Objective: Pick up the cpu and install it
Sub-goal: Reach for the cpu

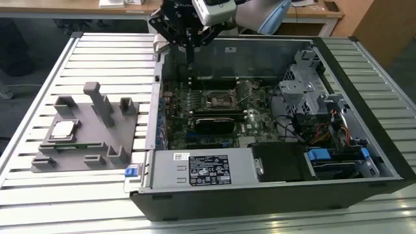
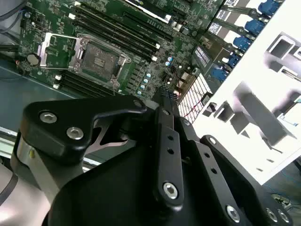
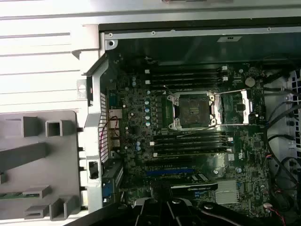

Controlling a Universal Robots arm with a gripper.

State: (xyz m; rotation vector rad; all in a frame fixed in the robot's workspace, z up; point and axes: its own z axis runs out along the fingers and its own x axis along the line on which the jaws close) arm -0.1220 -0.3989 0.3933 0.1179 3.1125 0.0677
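Pick-up looks unstarted: the cpu [image 1: 63, 129] lies on the grey fixture [image 1: 97, 142], eight o'clock from the empty, closed-together pincer [image 1: 190, 66], which would need to cross over and part.

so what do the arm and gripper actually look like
The gripper is matte black, built from angular linkage plates pinned with round silver screws. Behind it in the second wrist view sits a silver-grey cylindrical wrist section. In the exterior view the arm is pale grey-blue, with a white boxy housing mounted just above the black gripper.
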